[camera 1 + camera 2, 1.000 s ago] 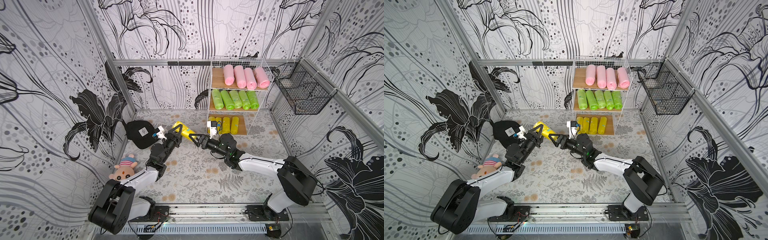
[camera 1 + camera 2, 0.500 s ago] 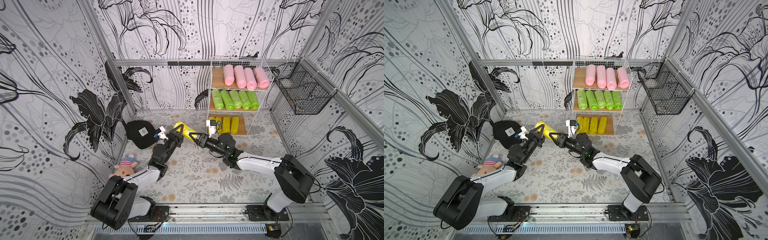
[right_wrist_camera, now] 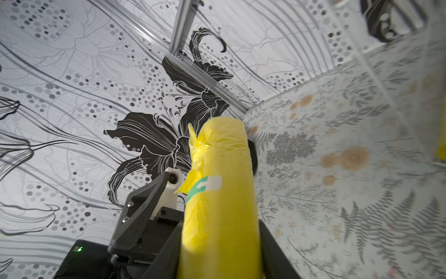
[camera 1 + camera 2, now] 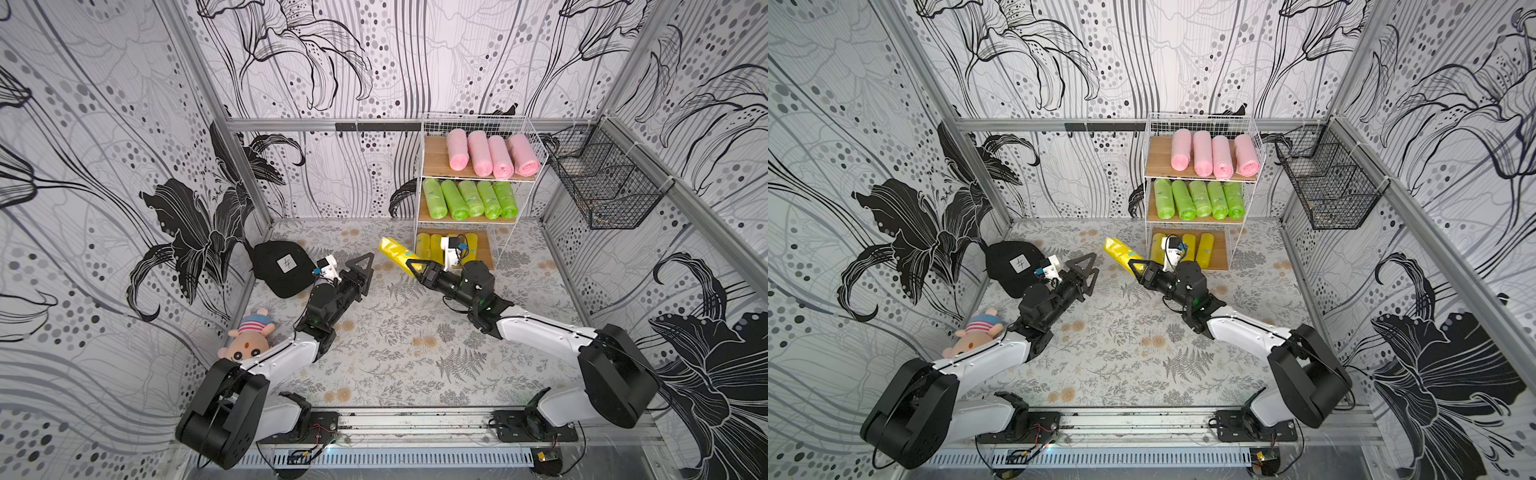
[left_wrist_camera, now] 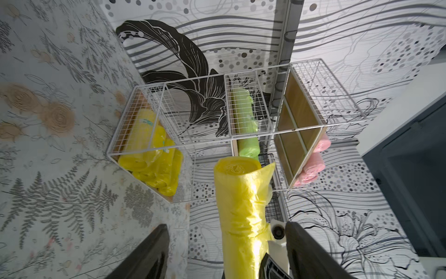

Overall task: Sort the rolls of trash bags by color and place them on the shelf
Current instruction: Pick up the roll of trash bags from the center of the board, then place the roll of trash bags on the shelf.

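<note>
Filling the enclosure's bottom, the floral desk (image 4: 395,353) carries the shelf (image 4: 434,156) against its far edge, nearer the far right corner. Four pink rolls (image 4: 490,156) lie on the top board and five green rolls (image 4: 469,199) on the middle one. The yellow rolls (image 4: 428,249) on the lowest are probably four, though the right arm (image 4: 540,332) hides part of that tier. Just in front of the shelf's left post, the right claw (image 4: 413,268) is clamped tight on one end of a yellow roll (image 4: 395,252). It holds the roll above the desk, free end pointing toward the far left corner. Facing it, the left claw (image 4: 366,270) gapes wide and grips nothing, its fingers (image 5: 149,253) clear of the roll's sides.
</note>
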